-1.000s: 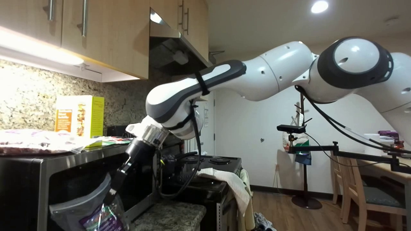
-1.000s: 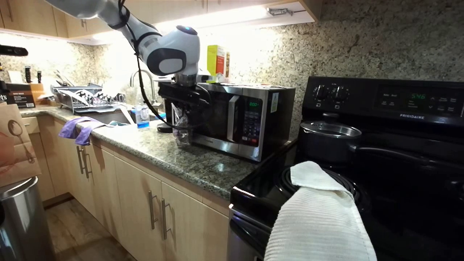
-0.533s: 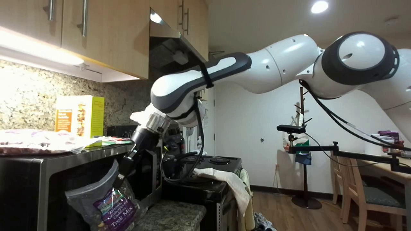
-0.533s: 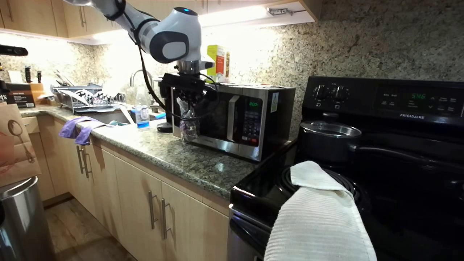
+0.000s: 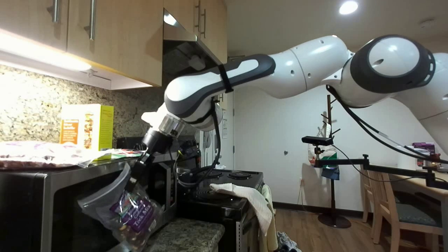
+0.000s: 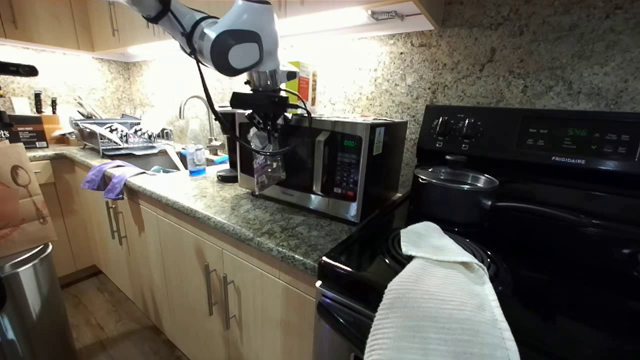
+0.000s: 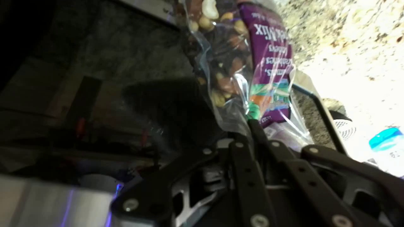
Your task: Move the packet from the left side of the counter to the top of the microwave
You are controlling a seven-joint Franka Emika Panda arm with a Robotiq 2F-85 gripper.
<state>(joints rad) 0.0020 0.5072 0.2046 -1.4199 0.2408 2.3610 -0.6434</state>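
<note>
As my claw (image 5: 131,184) hangs before the stainless-steel microwave (image 5: 87,187) in an exterior view, the resealable bag of Trek Mix (image 5: 127,214) dangles tilted from it, purple label (image 5: 138,215) outward. My grip sits lower than the microwave's top, so the placing is not yet done. Up there, a yellow-and-orange food box (image 5: 87,127) stands with a clear plastic food bag (image 5: 45,154) lying near it and a flat green-and-red wrapper (image 5: 126,153) alongside.

In an exterior view that takes in the speckled counter (image 6: 225,210), the Trek Mix hangs just in front of the microwave's door, its lower end apparently hanging clear, though the gap is hard to read. I count the pick-up as done and the lift as only part-way. A lidded saucepan (image 6: 450,200) sits well apart on the stove (image 6: 560,265), off my likely path.

In the wrist view, my fingers (image 7: 259,134) are pressed close with the bag's clear film pinched between them; the word "Mix" reads upside down, and a cashew (image 7: 210,9) shows through the plastic. What is left, as I judge it: raise the Trek Mix until its hanging end clears the microwave's front edge, bring it in over the top, find room among the groceries, set it down and let go.
</note>
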